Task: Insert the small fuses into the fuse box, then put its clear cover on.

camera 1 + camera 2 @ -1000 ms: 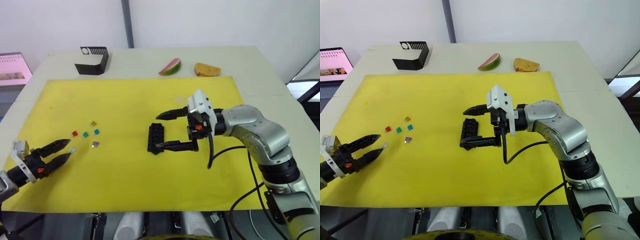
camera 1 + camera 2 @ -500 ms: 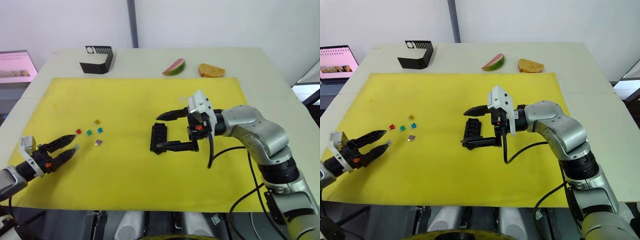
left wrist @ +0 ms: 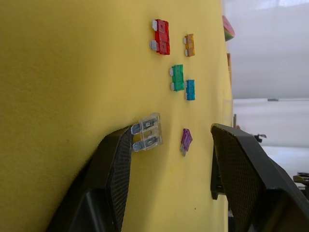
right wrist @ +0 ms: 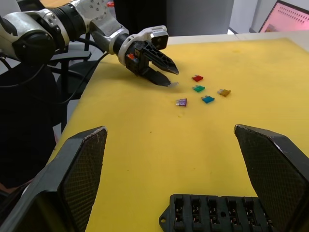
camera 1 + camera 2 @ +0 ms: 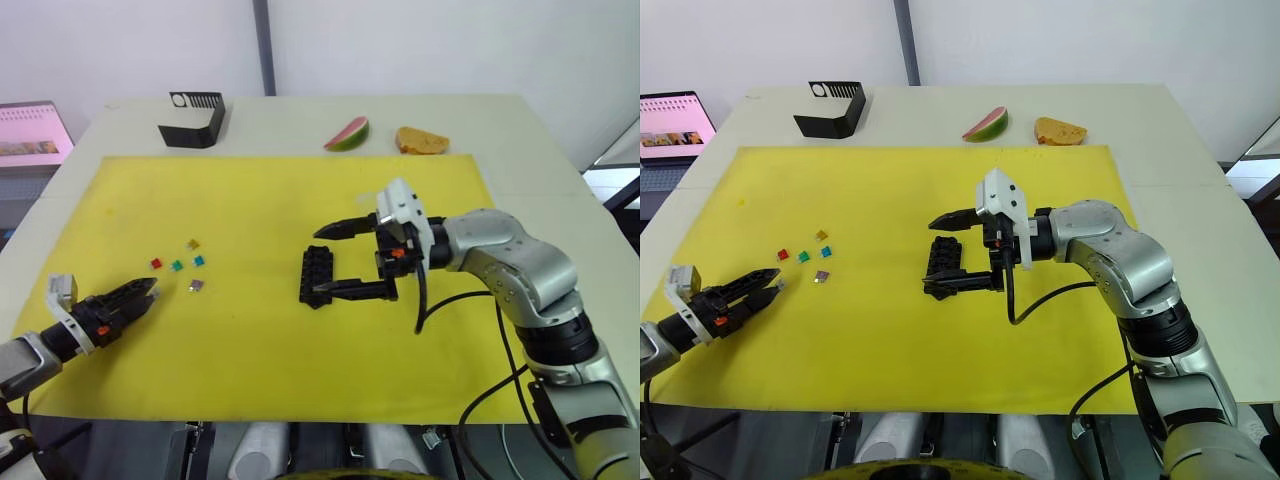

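Left hand: low at the lower left of the head frame, and I see its fingers parted, not gripping. In its wrist view a clear-grey fuse lies on the mat, touching the inner face of one finger.

Right hand: mid-frame, fingers spread wide, one above and one below the fuse box; I see nothing clamped.

Fuse box: black, flat on the yellow mat at the centre, its slots looking empty in the right wrist view.

Small fuses: I count red, amber, green, teal and purple, loose on the mat at centre-left, well apart from the box.

Clear cover: I can't make it out.

Upper tabletop: black holder upper left, watermelon slice and bread piece upper centre-right.

Far left edge: a laptop screen.
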